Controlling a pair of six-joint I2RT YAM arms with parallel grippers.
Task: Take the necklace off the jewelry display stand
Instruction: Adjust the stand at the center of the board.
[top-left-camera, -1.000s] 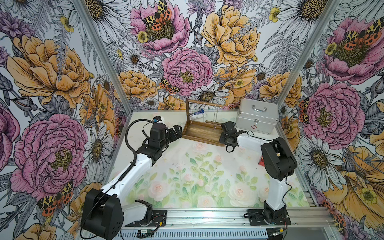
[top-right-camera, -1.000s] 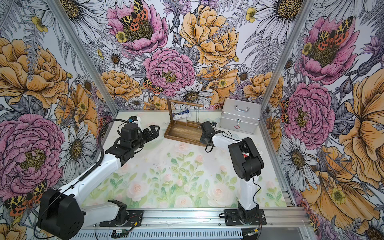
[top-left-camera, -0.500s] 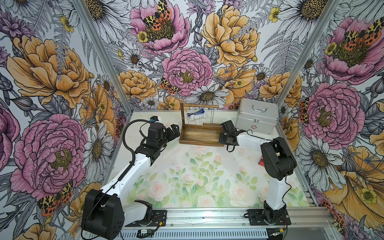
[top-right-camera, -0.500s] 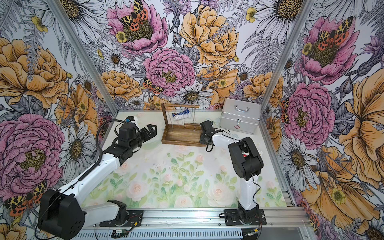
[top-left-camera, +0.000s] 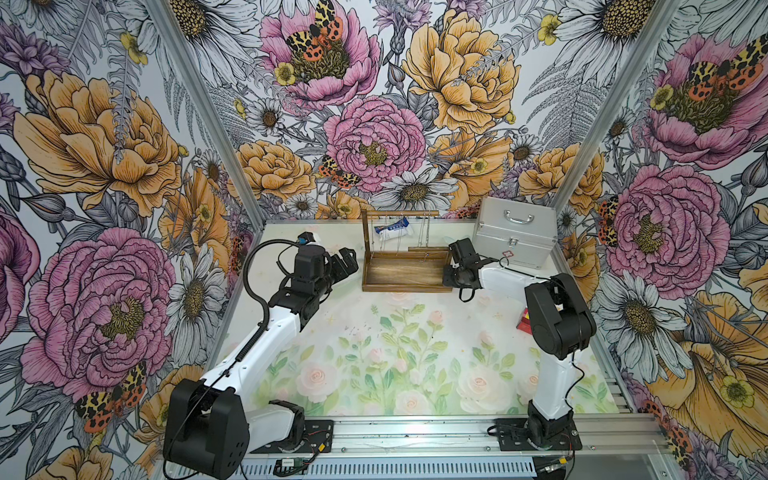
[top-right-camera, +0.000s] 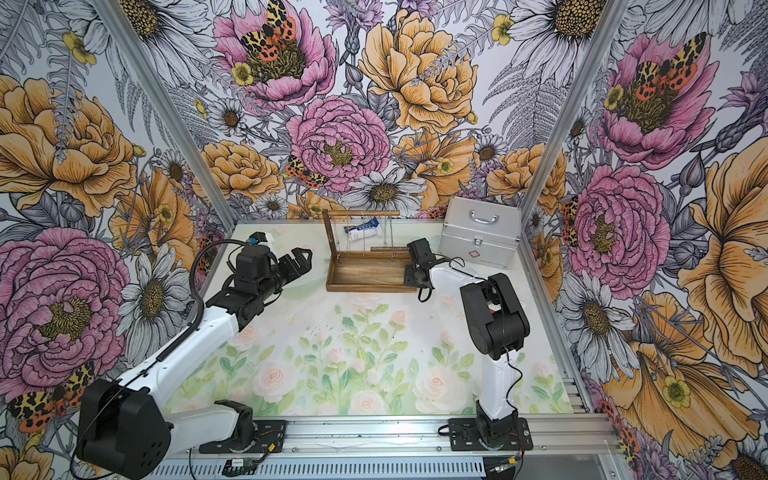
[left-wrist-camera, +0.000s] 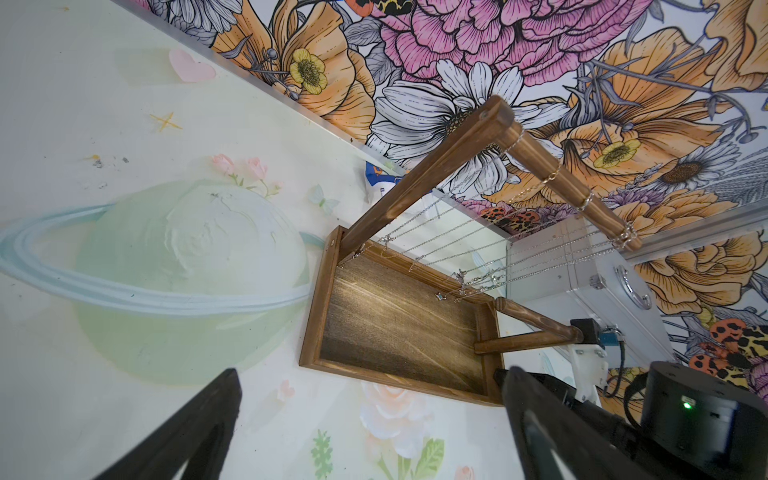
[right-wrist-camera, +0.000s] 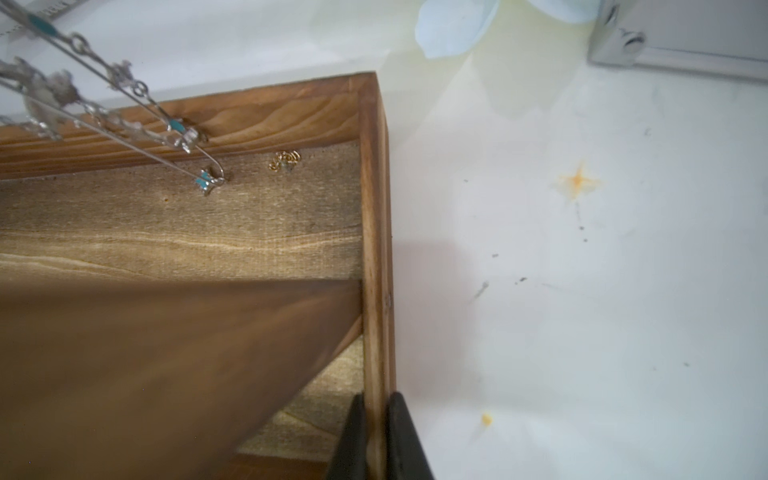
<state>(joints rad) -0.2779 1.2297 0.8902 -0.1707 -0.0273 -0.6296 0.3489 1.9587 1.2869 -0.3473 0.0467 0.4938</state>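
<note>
I am pinching the right wall of the wooden jewelry stand (top-left-camera: 405, 274) with my right gripper (right-wrist-camera: 376, 415), at the back of the table (top-left-camera: 415, 353). The necklaces (left-wrist-camera: 478, 279) are hanging from its top rod (top-left-camera: 399, 213), which is running left to right, free end toward that gripper. My left gripper (top-left-camera: 347, 261) is hovering, spread wide and empty, near the stand's post side.

Bright, even light, soft shadows; wide-angle bending at edges; right wrist view's near foreground blurred
</note>
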